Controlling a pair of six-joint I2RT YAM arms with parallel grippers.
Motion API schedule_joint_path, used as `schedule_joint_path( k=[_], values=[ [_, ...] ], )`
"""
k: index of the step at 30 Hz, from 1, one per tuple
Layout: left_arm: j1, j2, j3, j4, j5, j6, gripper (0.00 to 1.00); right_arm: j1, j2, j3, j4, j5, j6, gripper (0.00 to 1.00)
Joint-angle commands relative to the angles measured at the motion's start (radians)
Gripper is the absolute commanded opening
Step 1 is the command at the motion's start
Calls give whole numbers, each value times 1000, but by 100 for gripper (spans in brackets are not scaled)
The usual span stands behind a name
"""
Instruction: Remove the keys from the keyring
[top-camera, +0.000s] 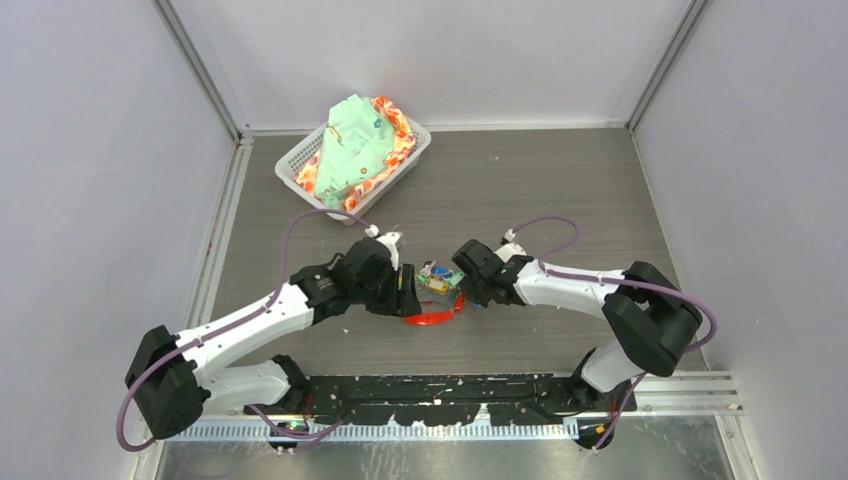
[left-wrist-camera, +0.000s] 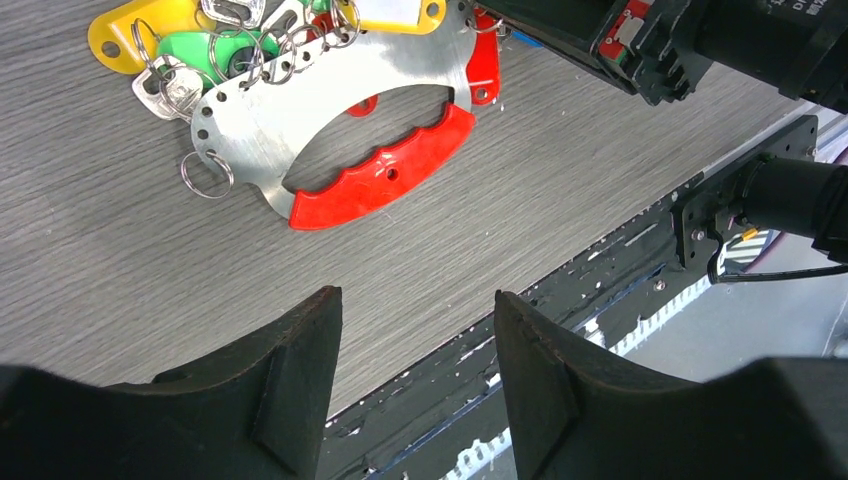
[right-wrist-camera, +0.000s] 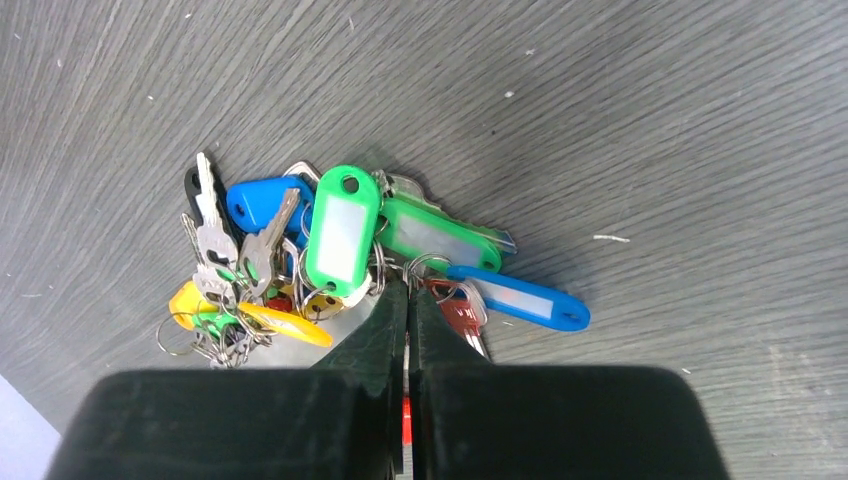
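Note:
The keys (top-camera: 437, 277) lie bunched on the table between my two grippers, silvery with green, blue, yellow and red tags (right-wrist-camera: 340, 230). They hang by small rings from the keyring (left-wrist-camera: 300, 100), a silvery crescent plate with a row of holes and a red curved strip (left-wrist-camera: 385, 180). My right gripper (right-wrist-camera: 407, 290) is shut on the edge of that plate, and a thin silver and red sliver shows between its fingers. My left gripper (left-wrist-camera: 415, 300) is open and empty, just left of the bunch and above the table. In the top view both grippers, left (top-camera: 405, 290) and right (top-camera: 463, 290), flank the bunch.
A white basket (top-camera: 300, 155) holding green and orange cloth stands at the back left. The black mounting rail (top-camera: 450, 400) runs along the near edge. The right arm's wrist (left-wrist-camera: 700, 40) is close to the left gripper. Walls enclose the table on three sides.

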Motion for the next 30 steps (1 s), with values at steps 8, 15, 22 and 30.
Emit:
schedule_joint_path(
  k=[8,15,22,30],
  values=[
    [93,-15,-33,159,123,7,61,49,-119,206,-94,127,-367,1],
    [166,18,-42,377,211,-34,60,50,-174,287,-41,-53,-764,1],
    [214,-11,-80,528,160,-104,59,50,-212,377,-126,-239,-1141,1],
    [224,-104,-156,657,253,53,52,51,-274,373,-108,-429,-1257,1]
  ],
)
